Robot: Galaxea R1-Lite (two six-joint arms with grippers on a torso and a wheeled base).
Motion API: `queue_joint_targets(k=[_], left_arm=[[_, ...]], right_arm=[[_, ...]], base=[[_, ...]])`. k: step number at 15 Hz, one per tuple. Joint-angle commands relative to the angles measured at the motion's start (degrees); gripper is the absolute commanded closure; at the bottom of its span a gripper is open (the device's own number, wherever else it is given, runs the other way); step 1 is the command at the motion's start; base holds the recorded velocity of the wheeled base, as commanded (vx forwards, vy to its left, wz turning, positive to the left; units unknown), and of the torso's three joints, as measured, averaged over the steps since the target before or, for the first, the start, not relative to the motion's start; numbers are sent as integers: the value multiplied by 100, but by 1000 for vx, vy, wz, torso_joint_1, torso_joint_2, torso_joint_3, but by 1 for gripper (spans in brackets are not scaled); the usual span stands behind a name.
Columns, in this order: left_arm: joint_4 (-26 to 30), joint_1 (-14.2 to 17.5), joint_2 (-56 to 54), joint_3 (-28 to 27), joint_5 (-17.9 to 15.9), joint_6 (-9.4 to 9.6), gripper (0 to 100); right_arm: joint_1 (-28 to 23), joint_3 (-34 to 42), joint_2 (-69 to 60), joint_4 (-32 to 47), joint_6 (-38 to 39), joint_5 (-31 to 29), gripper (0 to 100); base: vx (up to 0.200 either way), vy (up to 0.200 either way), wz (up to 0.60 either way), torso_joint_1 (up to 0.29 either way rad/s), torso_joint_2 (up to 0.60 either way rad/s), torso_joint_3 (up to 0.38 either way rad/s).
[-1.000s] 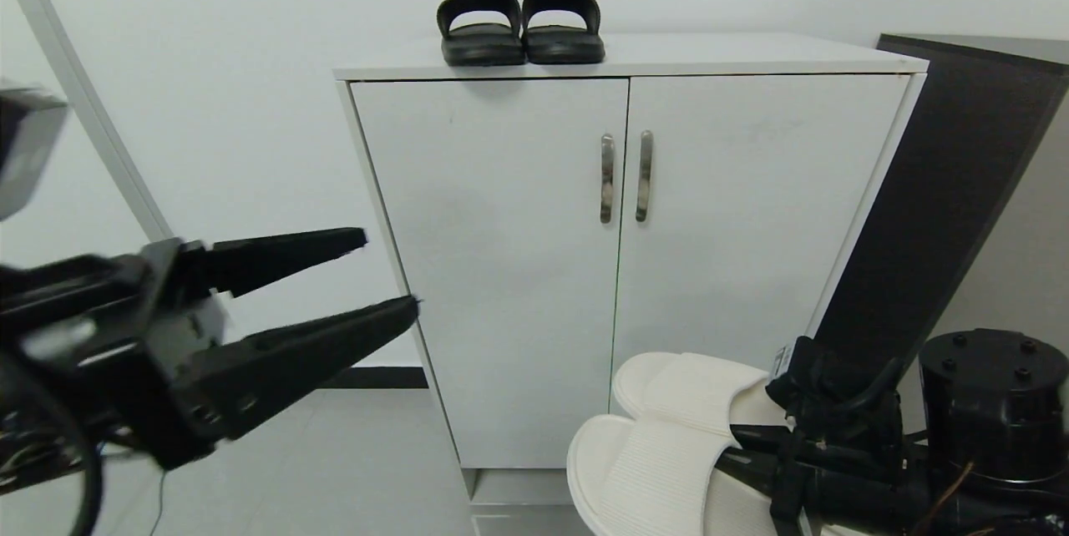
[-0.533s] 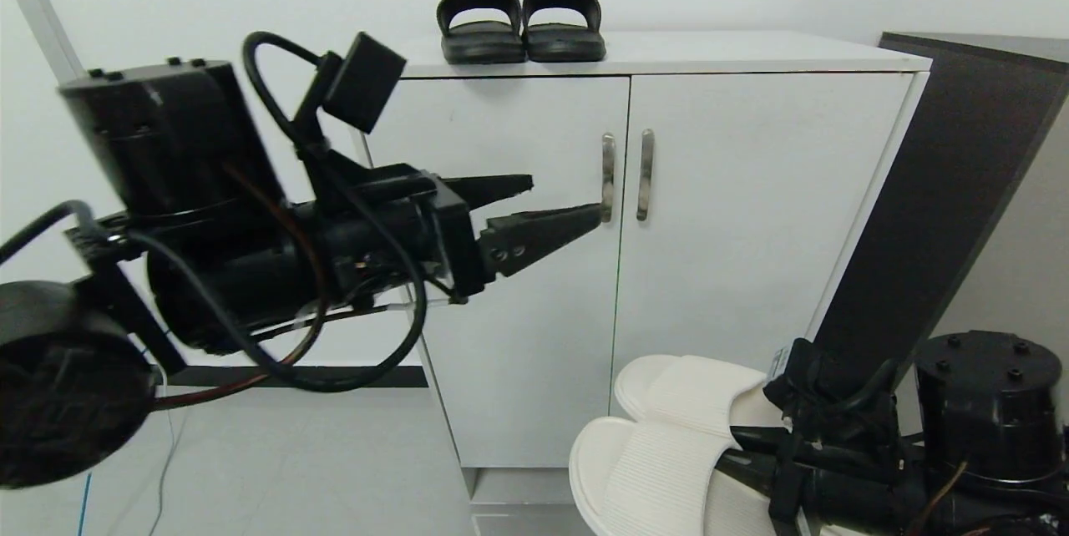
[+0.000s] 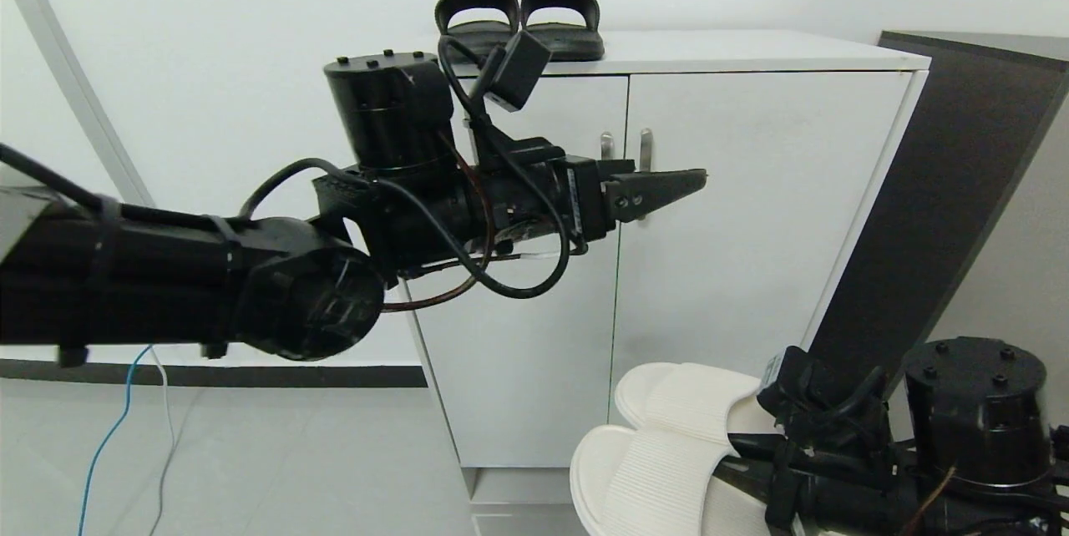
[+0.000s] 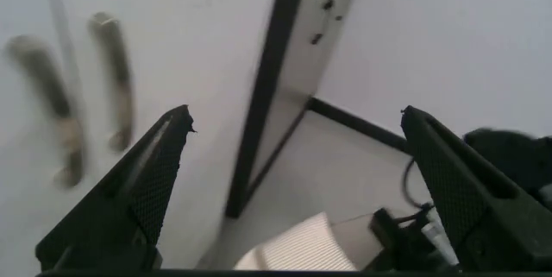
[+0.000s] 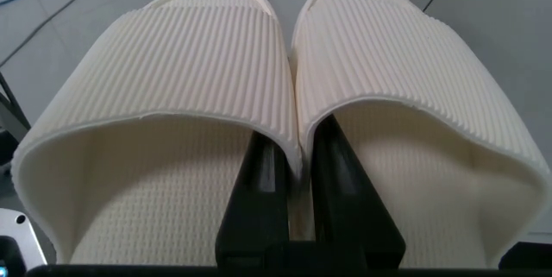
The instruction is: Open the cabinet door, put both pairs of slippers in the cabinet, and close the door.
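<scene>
holding my left gripper (image 4: 295, 117) spread wide before the handles (image 3: 645, 145), i am barely beginning: the cabinet (image 3: 752, 210) is standing shut, black slippers (image 3: 558, 0) are sitting on top, my right gripper (image 5: 296, 173) is pinching the white slippers (image 3: 668, 436) low in front. grey floor (image 3: 292, 452) left, white wall (image 3: 209, 35) behind, dark panel (image 3: 944, 185) right.

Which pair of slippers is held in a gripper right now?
The white ribbed pair, pinched by the right gripper low in front of the cabinet. The black pair lies free on top of it.
</scene>
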Motion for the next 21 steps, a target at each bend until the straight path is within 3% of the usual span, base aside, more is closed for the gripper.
queue_joint_targets(k=[1, 3, 5, 8, 11, 21], left_arm=[[33, 72, 502, -493, -342, -250, 0], [95, 72, 642, -713, -500, -496, 0], [437, 81, 853, -1126, -438, -549, 0], [973, 72, 994, -1583, 300, -549, 0], [1097, 54, 959, -1706, 687, -549, 0], [1633, -7, 1521, -2655, 783, -549, 0]], right_arm=[[1, 1, 62, -3, -4, -1, 100], [1, -8, 97, -3, -4, -1, 100], [1, -8, 141, -3, -4, -1, 100], [1, -8, 176, -3, -4, -1, 100], [1, -8, 167, -3, -12, -1, 100], [1, -17, 237, -3, -12, -1, 100]], base=[[0, 0, 0, 0, 0, 0], [0, 0, 0, 0, 0, 0], [0, 0, 0, 0, 0, 0], [0, 0, 0, 0, 0, 0], [0, 0, 0, 0, 0, 0], [0, 0, 0, 0, 0, 0]])
